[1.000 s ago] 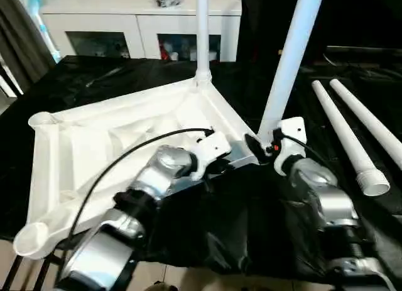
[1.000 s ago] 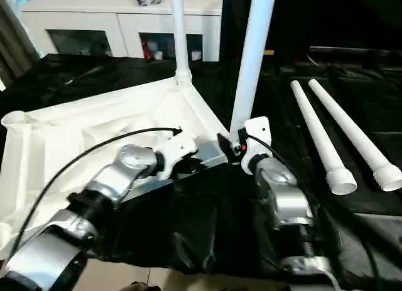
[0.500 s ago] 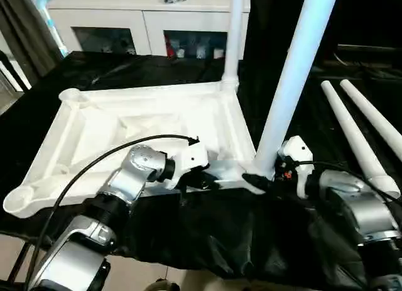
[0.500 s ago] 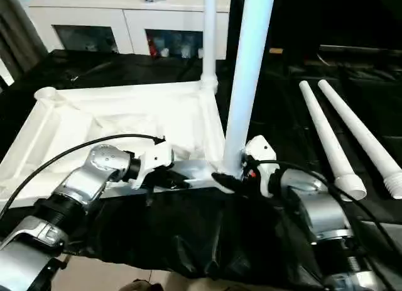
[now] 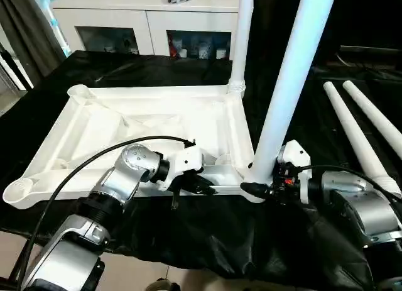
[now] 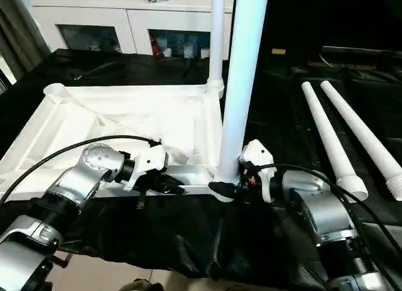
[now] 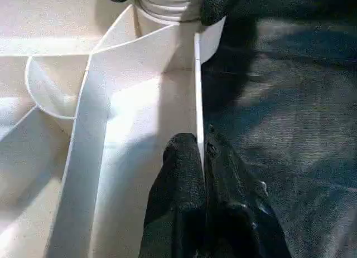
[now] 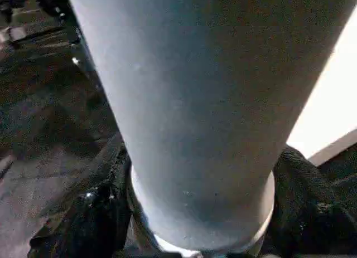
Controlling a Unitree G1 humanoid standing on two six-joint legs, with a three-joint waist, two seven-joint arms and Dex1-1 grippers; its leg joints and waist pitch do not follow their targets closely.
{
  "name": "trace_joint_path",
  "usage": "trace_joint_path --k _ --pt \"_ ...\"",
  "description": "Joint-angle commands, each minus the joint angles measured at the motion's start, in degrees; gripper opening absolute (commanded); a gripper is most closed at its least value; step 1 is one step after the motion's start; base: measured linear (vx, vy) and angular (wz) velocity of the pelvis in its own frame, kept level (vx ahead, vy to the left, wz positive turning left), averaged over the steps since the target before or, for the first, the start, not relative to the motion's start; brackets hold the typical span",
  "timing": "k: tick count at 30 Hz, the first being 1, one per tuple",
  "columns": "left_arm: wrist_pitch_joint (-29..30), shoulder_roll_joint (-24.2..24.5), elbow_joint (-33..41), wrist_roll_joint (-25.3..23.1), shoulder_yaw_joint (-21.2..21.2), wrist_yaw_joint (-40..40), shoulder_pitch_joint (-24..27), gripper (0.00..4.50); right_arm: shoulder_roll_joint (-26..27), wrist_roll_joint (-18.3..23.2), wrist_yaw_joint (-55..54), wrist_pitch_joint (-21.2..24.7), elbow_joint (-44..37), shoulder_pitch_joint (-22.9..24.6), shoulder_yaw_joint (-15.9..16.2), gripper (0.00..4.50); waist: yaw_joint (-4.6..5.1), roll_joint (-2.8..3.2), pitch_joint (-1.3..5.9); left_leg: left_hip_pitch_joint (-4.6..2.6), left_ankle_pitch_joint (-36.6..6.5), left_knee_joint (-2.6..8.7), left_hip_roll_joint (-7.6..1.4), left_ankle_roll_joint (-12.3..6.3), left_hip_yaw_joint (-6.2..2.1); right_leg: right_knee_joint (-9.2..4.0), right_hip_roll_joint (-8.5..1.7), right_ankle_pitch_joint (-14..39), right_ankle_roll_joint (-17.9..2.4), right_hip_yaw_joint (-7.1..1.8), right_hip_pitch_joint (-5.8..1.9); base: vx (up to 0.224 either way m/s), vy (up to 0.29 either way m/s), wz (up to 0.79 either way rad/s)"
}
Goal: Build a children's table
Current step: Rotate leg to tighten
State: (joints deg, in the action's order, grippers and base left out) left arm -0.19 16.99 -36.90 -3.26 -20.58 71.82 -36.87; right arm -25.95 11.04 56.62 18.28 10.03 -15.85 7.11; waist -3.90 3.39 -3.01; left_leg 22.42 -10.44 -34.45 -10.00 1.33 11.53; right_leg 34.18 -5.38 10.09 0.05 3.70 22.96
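My right gripper (image 5: 256,189) is clamped around the foot of the upright leg (image 5: 286,90), whose long axis rises straight above it from the tabletop (image 5: 144,124) corner socket. My left gripper (image 7: 202,174) pinches the tabletop's near rim (steadying it); two spare legs (image 5: 355,140) lie beyond my right.

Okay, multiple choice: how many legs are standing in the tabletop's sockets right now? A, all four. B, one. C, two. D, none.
C: two legs stand upright in the tabletop, the near leg with the right gripper around its base and the far leg in the corner behind it, while two loose legs lie on the black table to the right.
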Motion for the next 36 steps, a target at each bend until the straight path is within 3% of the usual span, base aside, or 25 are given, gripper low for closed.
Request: trace_joint_path --k 1,4,6,7,9,10,14,16,18,22,29,36 --pt "-0.17 -3.14 0.12 -1.09 -0.18 -4.88 -2.51 0.00 3.46 -0.81 -5.38 -0.34 0.55 -0.18 0.72 2.75 0.32 -0.86 3.93 -1.45 -11.66 4.16 -3.35 -3.15 -1.53 -3.83 -3.47 11.44 -14.80 -2.37 -2.33 0.000 0.000 0.00" --pt "3.99 -8.30 -2.44 -3.22 0.84 -16.05 -4.15 0.00 11.02 -3.08 -20.27 -0.05 5.40 -1.85 -2.34 2.74 0.86 -0.95 3.69 -1.75 -14.99 4.40 -3.10 -0.91 -1.65 -4.54 -3.53 17.47 -13.24 -2.32 -2.17 0.000 0.000 0.00" --pt "4.84 -9.50 -2.69 -3.43 0.95 -17.87 -4.38 0.00 12.86 -3.16 -23.49 0.34 6.60 -2.49 -3.18 2.74 1.22 -0.95 3.59 -1.84 -16.41 4.55 -2.96 0.22 -1.83 -4.94 -3.59 20.37 -12.28 -2.25 -2.11 0.000 0.000 0.00" --pt "5.51 -10.91 -3.10 -3.86 1.03 -20.32 -4.70 0.00 14.84 -2.97 -26.41 0.69 7.84 -3.28 -4.04 2.74 1.26 -1.01 3.62 -1.81 -16.57 4.58 -2.92 0.20 -1.89 -5.14 -3.63 21.35 -11.45 -2.30 -2.19 0.000 0.000 0.00" --pt "6.60 -14.29 -3.94 -4.50 0.92 -24.91 -5.26 0.00 19.16 -3.81 -33.61 0.15 10.81 -5.41 -5.39 2.74 1.54 -0.47 3.61 -1.90 -16.97 4.63 -2.88 0.37 -1.94 -5.18 -3.51 20.84 -11.21 -2.34 -1.90 0.000 0.000 0.00" --pt "6.95 -15.50 -4.12 -4.64 0.83 -26.25 -5.37 0.00 20.69 -4.05 -35.83 -0.31 11.76 -6.25 -5.77 2.74 1.79 -0.71 3.63 -1.87 -17.41 4.65 -2.80 0.42 -1.91 -5.34 -3.47 21.06 -10.97 -2.28 -1.91 0.000 0.000 0.00" --pt "6.40 -17.43 -4.09 -5.55 0.15 -27.56 -5.29 0.00 23.27 -6.12 -39.57 -3.73 13.58 -7.88 -5.61 2.74 2.05 -0.57 3.71 -1.57 -16.77 4.70 -2.79 -0.20 -1.96 -5.29 -3.40 18.99 -10.79 -2.27 -2.13 0.000 0.000 0.00" --pt "5.55 -17.56 -4.12 -5.98 -0.14 -27.29 -5.33 0.00 24.12 -5.21 -39.73 -4.82 14.10 -8.43 -7.22 3.30 2.03 -0.54 3.82 -1.50 -16.20 4.67 -2.76 -0.79 -1.92 -5.11 -3.39 17.43 -11.14 -2.26 -2.26 0.000 0.000 0.00" --pt "4.97 -17.31 -4.03 -6.03 -0.22 -26.94 -5.26 0.00 24.17 -4.04 -38.95 -4.62 13.80 -8.39 -8.11 3.46 2.04 -0.58 3.84 -1.45 -15.86 4.62 -2.76 -1.39 -1.88 -5.03 -3.39 16.65 -11.42 -2.25 -2.34 0.000 0.000 0.00" --pt "3.67 -15.53 -2.84 -5.40 -0.09 -24.57 -4.44 0.00 21.69 -4.20 -35.35 -5.46 12.66 -7.66 -7.60 3.88 2.01 -0.58 3.96 -1.37 -15.00 4.51 -2.82 -2.30 -1.81 -4.89 -3.40 15.74 -11.76 -2.26 -2.49 0.000 0.000 0.00" --pt "1.04 -8.01 2.04 -1.90 0.01 -11.70 -0.59 0.00 10.66 -0.73 -15.40 -4.56 6.02 -2.98 -4.39 3.88 1.51 -0.73 4.21 -0.93 -10.81 3.99 -3.05 -5.92 -1.66 -4.03 -3.56 9.32 -13.85 -2.28 -3.04 0.000 0.000 0.00" --pt "0.92 -3.67 3.99 0.62 0.51 -3.54 0.44 0.00 2.92 1.61 -1.54 -2.42 0.85 -0.79 -1.40 3.88 1.24 -0.62 4.08 -1.23 -11.43 4.05 -3.34 -5.61 -1.49 -3.86 -3.31 10.20 -14.98 -2.21 -2.73 0.000 0.000 0.00"
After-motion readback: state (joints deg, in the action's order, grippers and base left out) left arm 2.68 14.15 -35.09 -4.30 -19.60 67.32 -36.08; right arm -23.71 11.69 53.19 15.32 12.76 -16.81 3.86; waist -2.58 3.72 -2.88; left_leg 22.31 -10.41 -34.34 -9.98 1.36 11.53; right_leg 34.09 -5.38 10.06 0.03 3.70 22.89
